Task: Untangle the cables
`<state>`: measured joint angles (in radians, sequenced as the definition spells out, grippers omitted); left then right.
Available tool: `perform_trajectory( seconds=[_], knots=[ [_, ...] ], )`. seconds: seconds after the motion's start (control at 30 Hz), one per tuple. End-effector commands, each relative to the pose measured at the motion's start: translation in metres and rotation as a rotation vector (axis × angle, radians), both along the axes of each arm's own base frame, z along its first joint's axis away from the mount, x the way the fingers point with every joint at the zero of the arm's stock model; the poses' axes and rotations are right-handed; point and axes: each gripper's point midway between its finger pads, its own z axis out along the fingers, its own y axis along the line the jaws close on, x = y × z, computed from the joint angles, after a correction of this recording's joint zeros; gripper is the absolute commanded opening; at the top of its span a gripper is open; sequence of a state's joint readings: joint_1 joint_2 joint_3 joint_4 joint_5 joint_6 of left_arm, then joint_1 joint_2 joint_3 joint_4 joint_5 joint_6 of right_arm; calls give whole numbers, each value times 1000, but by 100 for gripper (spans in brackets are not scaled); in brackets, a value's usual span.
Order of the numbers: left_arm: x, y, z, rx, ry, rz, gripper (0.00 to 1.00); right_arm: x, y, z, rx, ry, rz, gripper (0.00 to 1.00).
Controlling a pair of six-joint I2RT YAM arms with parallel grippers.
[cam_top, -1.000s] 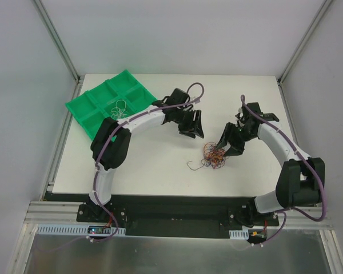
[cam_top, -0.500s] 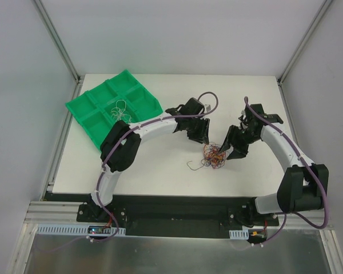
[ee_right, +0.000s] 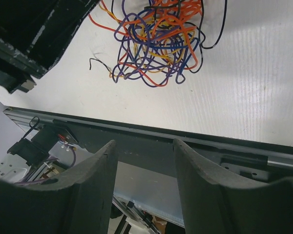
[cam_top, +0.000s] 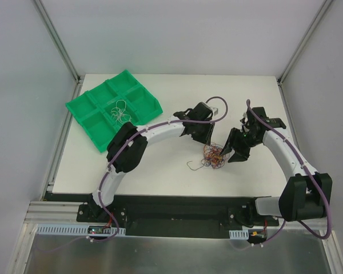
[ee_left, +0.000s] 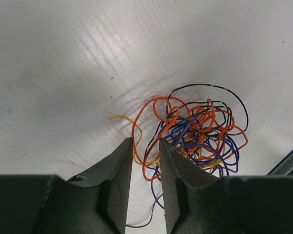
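Cables [ee_left: 200, 136], clump mid-surface: mostly orange and purple-blue, some yellow, a few black strands. One black loop rings the outside, one yellow end pokes out.
White cables [cam_top: 120, 109] in the tray, far left: pale, off-white.
Tray [cam_top: 96, 121]: plain bright green.
Surface [cam_top: 160, 171]: white, with faint fine ribbing visible in the wrist views.
Left gripper [ee_left: 145, 146] and right gripper [ee_right: 144, 146]: matte dark grey fingers.
Left arm [cam_top: 154, 128] and right arm [cam_top: 283, 149]: white links, black joints.
Harness lead [cam_top: 214, 103] on each arm: purple.
Base bar [cam_top: 177, 208], near edge: black.
Walls [cam_top: 177, 34]: light grey.
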<state>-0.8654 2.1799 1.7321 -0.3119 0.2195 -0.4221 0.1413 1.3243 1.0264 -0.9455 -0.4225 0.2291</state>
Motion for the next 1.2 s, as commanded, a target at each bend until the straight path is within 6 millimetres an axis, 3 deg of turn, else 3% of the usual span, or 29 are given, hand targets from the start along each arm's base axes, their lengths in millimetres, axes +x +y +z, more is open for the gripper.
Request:
perform_trajectory(
  seconds=[0.0,0.2,0.33,0.5,0.67,0.83,0.9,1.0,1.17],
  knots=[
    [6,-6,-1,24,-49,-30,25,-3,-4,5,-20,-11,-13,52],
    [4,-8,12,-1,-67,-63,0,8,-6,-6,-63,-6,-10,54],
    [-2,-6,46,-69,-66,-63,0,21,3,-22,-99,19,12,59],
    [-15,-9,81,-209,74,-52,0,47,25,-40,-89,-19,-43,60],
    [-28,-6,103,-259,109,-55,0,64,21,-69,-149,-10,-91,60],
    [-30,10,139,-300,53,-46,0,65,5,-95,-257,30,-85,56],
    [-30,17,159,-328,17,-39,0,64,-1,-102,-293,39,-78,53],
    [-25,34,208,-360,-153,-36,0,61,-12,-107,-351,51,-78,51],
    [-30,72,328,-447,-503,-56,0,58,-16,-108,-358,25,-59,51]
  ],
)
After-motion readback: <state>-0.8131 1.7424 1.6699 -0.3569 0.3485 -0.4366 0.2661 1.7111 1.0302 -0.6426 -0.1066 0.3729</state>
